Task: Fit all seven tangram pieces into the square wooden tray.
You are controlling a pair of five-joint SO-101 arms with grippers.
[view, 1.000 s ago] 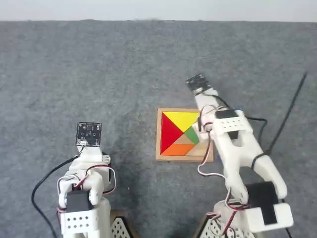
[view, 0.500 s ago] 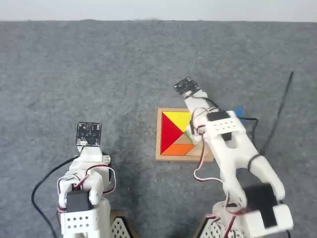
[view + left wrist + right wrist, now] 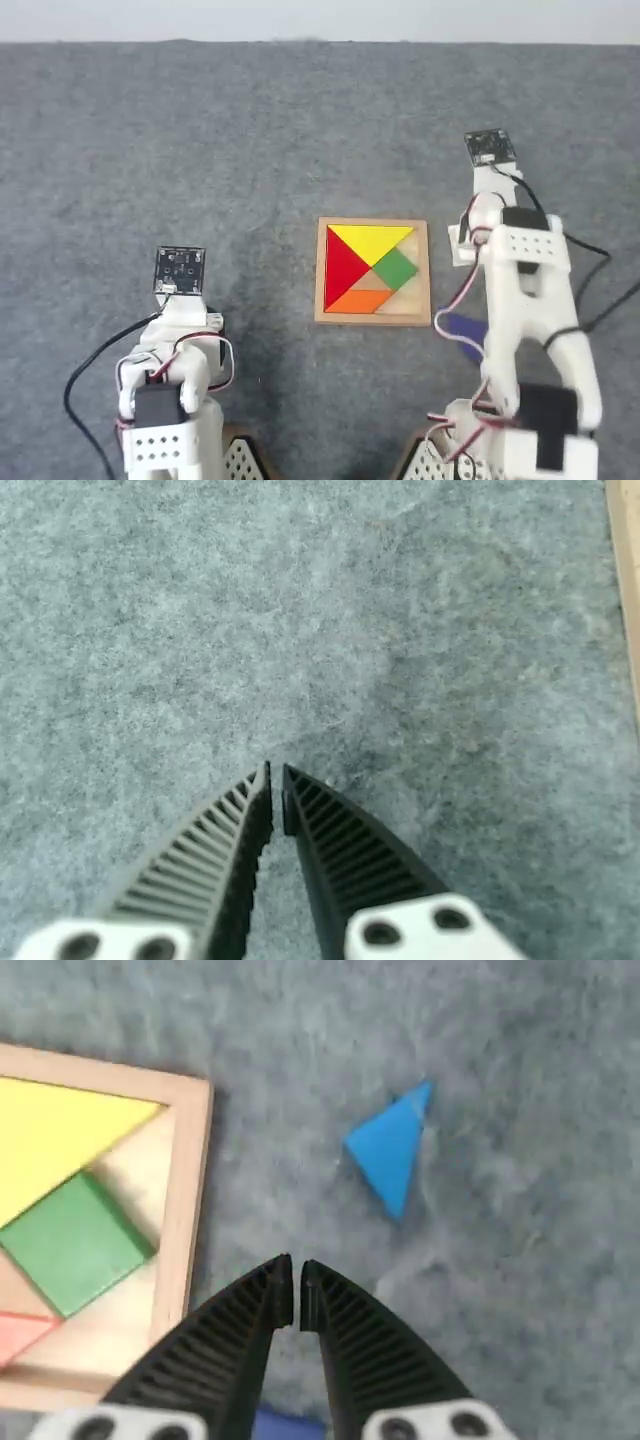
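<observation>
The right pincer (image 3: 296, 1268) is squeezed closed on nothing just outside the tray (image 3: 187, 1190), with a blue triangle (image 3: 390, 1147) near it. The left pincer (image 3: 277, 772), closed too, is away from the tray. From above, a yellow triangle (image 3: 370, 241), red triangle (image 3: 343, 268), green square (image 3: 397, 268) and orange piece (image 3: 358, 300) lie inside the tray.

arms (image 3: 520, 290) white | hands (image 3: 277, 773) black, ribbed | cables (image 3: 70, 392) black, maybe red-white

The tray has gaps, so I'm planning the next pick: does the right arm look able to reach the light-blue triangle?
Probably yes: the light-blue triangle lies flat on the mat ahead of the right pincer, clear of the tray, nothing between them. The shut pincer must open first.
</observation>
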